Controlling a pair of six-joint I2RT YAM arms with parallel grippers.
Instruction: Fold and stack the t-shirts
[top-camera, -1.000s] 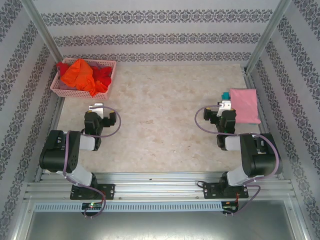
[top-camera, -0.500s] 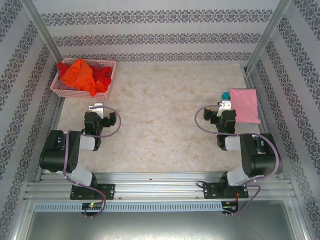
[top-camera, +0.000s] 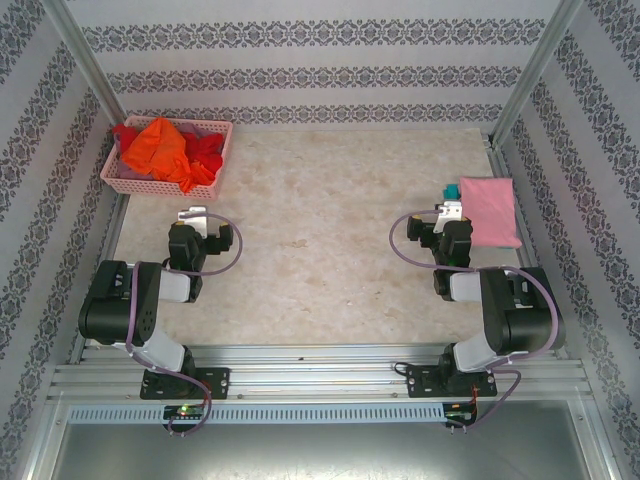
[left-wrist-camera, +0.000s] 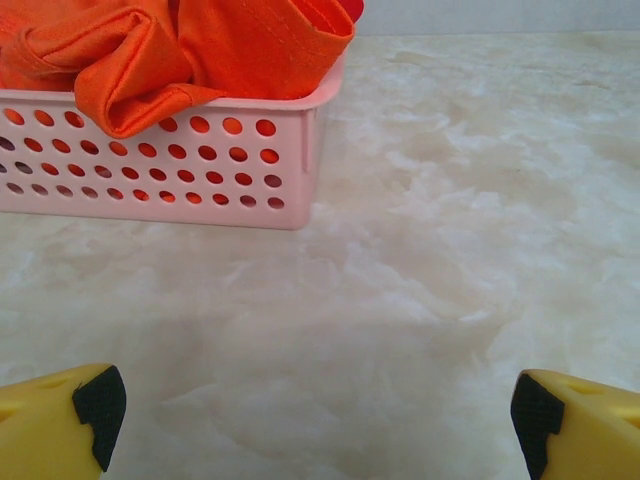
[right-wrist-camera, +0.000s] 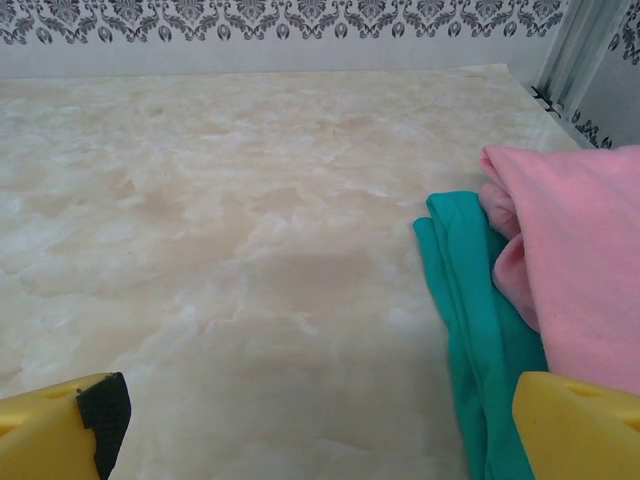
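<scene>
Between shirts: your left gripper (left-wrist-camera: 315, 410) and right gripper (right-wrist-camera: 315, 415) stood open and empty; orange shirt (top-camera: 160, 145), upper-left basket (top-camera: 140, 185), likely wanted fetching next.

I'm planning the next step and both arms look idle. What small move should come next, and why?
Probably the left gripper should ease forward toward the orange t-shirt draped over the rim of the pink basket. Its jaws stand open and empty, the basket lies just ahead, and the pink t-shirt already lies folded on the teal t-shirt at the right.
</scene>
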